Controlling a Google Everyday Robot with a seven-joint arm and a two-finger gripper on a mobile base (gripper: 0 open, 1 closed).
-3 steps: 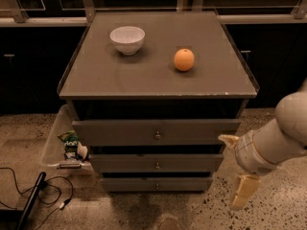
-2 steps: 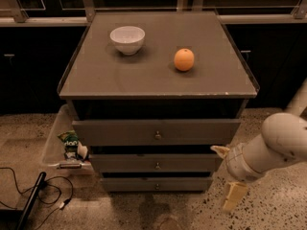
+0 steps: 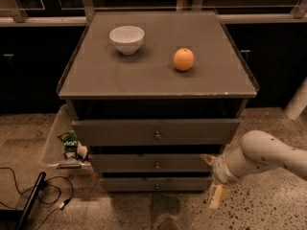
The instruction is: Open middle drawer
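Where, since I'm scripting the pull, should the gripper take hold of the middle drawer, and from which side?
Grip the round knob at the centre of the middle drawer, coming straight in from the front: the front is flat, so only the knob sticks out. The gripper, open, hangs beside the drawer's right end and would need to move left.

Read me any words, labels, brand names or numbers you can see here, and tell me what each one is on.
No text here reads clearly.
Green packet in the plastic bin left of the cabinet: printed, but too blurred to read.
Bowl, orange, middle drawer: no markings visible.
Gripper, open, low beside the middle drawer's right end: no label visible.
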